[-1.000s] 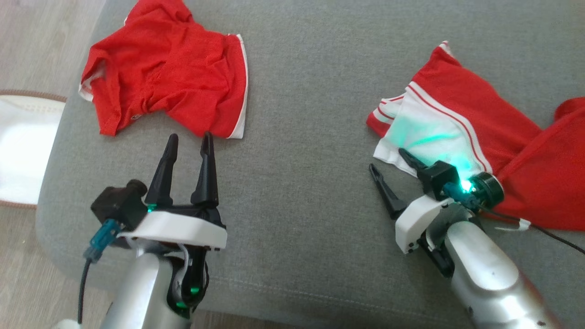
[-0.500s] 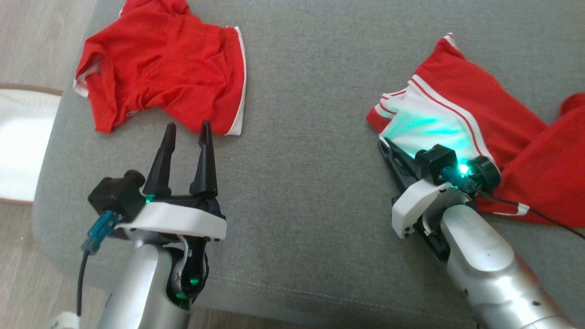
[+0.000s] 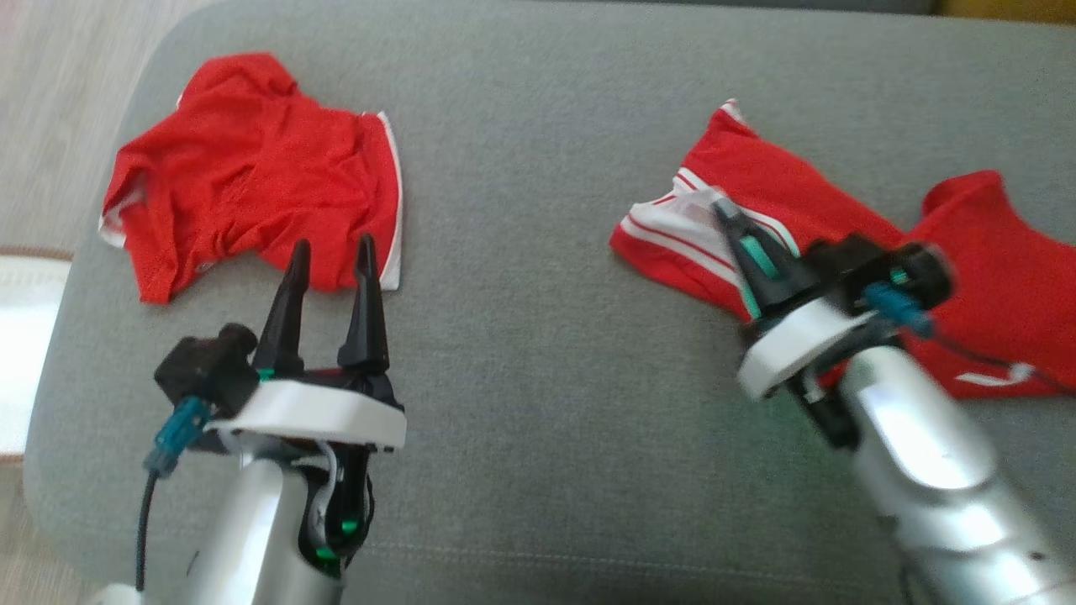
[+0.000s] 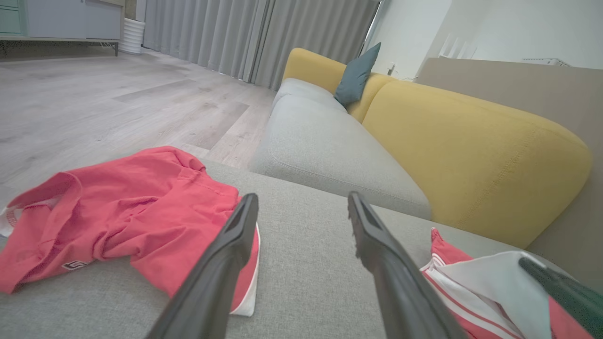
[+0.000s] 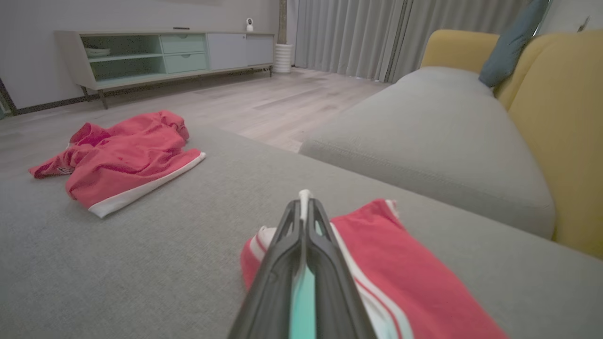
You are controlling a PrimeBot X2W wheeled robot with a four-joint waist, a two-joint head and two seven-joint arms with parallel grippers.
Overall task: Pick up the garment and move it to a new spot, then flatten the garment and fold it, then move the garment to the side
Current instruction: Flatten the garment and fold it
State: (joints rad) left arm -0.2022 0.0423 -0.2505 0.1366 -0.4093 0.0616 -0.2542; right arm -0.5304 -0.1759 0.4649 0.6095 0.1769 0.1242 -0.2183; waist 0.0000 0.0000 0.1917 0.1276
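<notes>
Presently, at the left of the grey sofa cushion (image 3: 521,336), a crumpled red shirt (image 3: 252,202) lay with its white hem just beyond the left gripper (image 3: 334,244), whose fingers stood apart and empty. To the right, the striped garment (image 3: 756,181) lay spread across the cushion, and the right gripper (image 3: 727,210) had its fingers pressed together on the white trimmed edge.

Caution: the pinch appeared to take only a thin fold near the edge, so a quick lift would probably let the fabric slip out. The bulk trailing rightward could drag on the cushion and bunch, complicating flattening. The open left fingers, if advanced, could snag the red shirt.
</notes>
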